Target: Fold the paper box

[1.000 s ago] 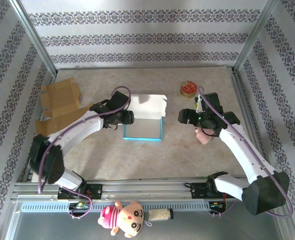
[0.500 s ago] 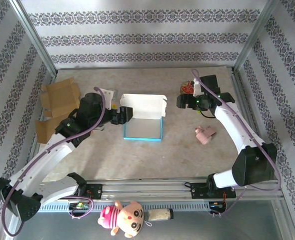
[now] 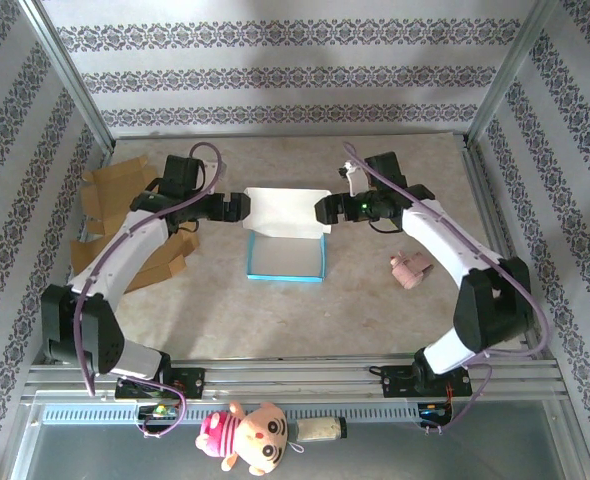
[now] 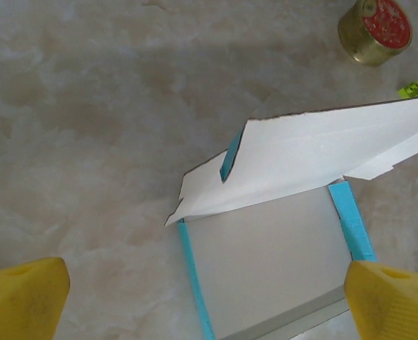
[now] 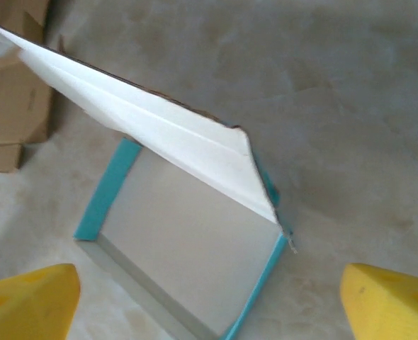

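Paper box (image 3: 286, 262): mid-worktop (image 3: 395, 320), a blue-walled tray open upward; its white lid flap (image 3: 287, 212) stands up from the far wall and leans back, away from the tray.
Left tool (image 3: 239, 209): at the flap's left end, fingers spread wide, holding nothing.
Right tool (image 3: 322, 210): at the flap's right end, also wide and empty.
Risk, uneven push: with nothing pinning the tray, one tool pressing harder than the other would likely skew the light box or slide it across the worktop.
Risk, side tabs: the flap's end tabs look loose; brought down carelessly they may land outside the blue walls instead of tucking in.
Risk, creasing: closing on thin card off its fold line could buckle or tear the flap.
Risk, clutter: a tin (image 4: 374, 23) sits beyond the box and a pink toy (image 3: 410, 268) under the right arm; a wide sweep could knock either.
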Controlling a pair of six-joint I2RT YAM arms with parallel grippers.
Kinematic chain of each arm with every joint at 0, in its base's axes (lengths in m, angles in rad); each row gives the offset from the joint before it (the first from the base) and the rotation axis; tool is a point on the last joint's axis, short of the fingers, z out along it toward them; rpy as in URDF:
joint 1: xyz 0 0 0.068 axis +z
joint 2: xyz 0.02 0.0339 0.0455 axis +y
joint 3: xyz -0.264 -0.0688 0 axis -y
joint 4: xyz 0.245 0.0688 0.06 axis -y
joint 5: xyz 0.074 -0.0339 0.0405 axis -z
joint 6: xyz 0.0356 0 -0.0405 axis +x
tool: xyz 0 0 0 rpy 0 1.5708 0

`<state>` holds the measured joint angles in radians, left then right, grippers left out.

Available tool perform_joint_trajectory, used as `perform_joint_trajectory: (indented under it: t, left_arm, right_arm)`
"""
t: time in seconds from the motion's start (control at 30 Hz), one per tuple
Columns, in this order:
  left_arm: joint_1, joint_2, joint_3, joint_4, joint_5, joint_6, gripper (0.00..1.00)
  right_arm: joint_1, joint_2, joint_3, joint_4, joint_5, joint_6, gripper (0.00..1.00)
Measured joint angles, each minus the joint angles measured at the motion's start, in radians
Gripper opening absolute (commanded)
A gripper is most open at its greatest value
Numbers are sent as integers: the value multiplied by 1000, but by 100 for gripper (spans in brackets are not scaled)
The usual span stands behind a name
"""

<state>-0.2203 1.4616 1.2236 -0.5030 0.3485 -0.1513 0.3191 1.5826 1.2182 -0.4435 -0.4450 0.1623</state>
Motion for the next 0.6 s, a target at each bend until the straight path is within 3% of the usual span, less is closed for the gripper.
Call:
perform_joint_trajectory:
  t: [0.17,0.3,0.4,0.6]
  left_arm:
    - [0,63,49,-13,3,68,93]
    - [0,103,63,-16,3,101,89]
    - [0,133,73,-24,5,119,88]
    - [0,206,126,-46,32,150,85]
  right_arm:
    - [19,97,32,11,30,-21,59]
    - [32,135,79,15,37,-33,30]
    - [37,137,92,10,37,-39,24]
    - [37,162,133,-19,26,-60,23]
